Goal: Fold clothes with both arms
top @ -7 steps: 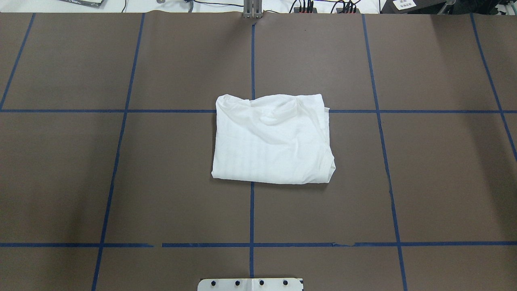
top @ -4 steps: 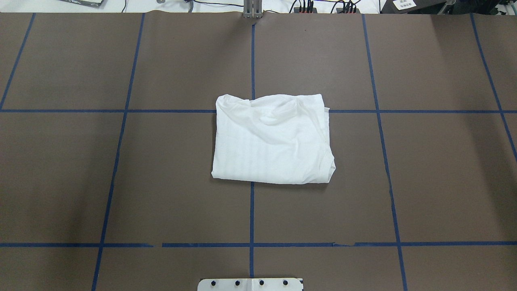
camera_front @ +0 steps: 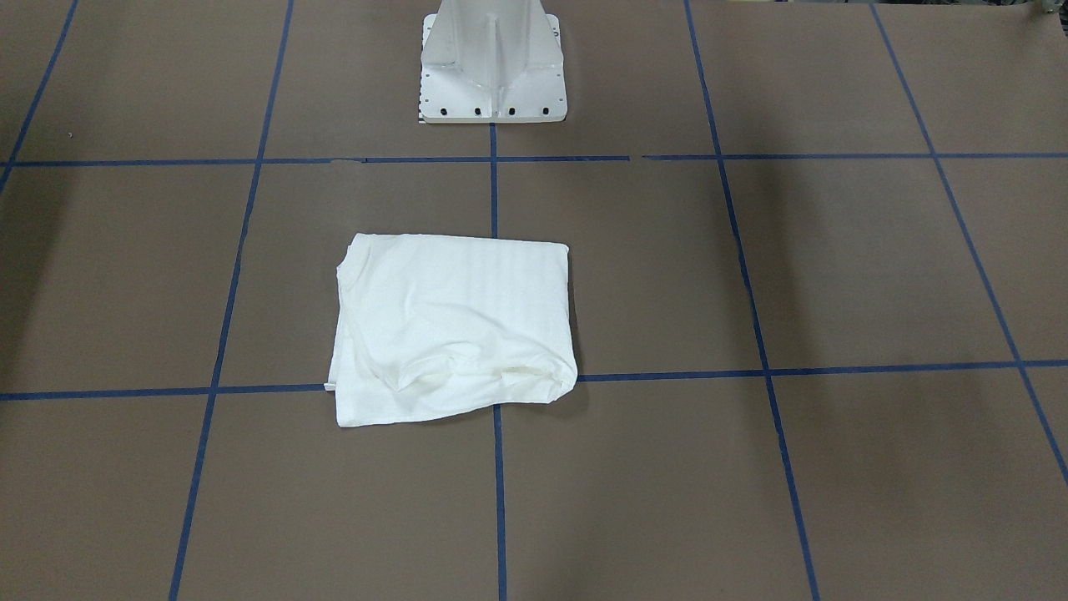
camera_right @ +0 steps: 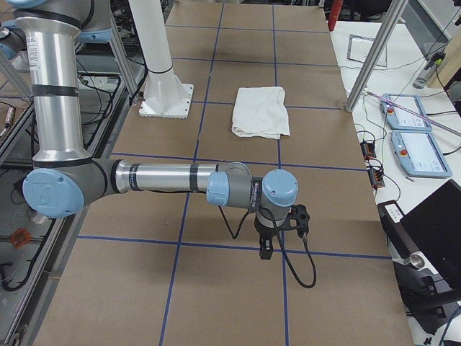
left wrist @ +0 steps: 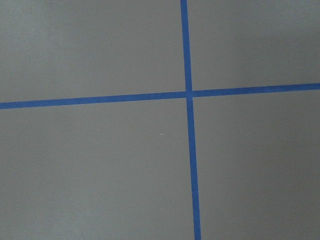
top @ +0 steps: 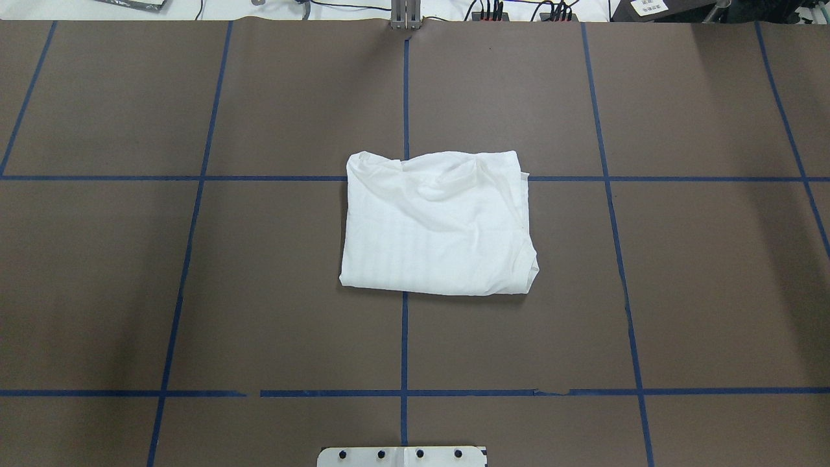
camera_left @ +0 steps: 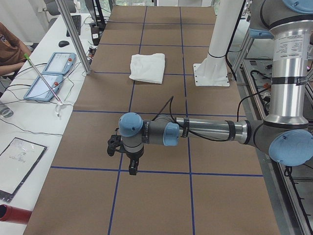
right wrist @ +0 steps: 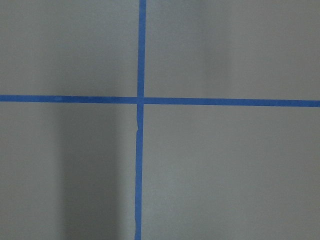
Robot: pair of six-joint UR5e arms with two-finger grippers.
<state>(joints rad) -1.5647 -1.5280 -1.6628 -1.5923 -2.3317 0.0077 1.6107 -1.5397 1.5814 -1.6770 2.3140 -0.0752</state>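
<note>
The clothes are one white shirt (top: 438, 224), folded into a compact rectangle at the middle of the brown table cover. It also appears as the shirt (camera_front: 450, 325), (camera_left: 147, 67), (camera_right: 261, 112). No printed text shows on it. My left gripper (camera_left: 131, 166) hangs over a blue tape line far from the shirt, at the table's left end. My right gripper (camera_right: 265, 249) hangs likewise at the right end. Both show only in the side views, so I cannot tell whether they are open or shut. The wrist views hold only brown cover and crossing blue tape.
The white pedestal base (camera_front: 492, 63) stands at the robot's edge of the table, just behind the shirt. Two pendant tablets (camera_left: 54, 73) and a person's arm (camera_left: 7, 44) are beside the table's far edge. Cables and plugs (top: 519, 13) line that edge.
</note>
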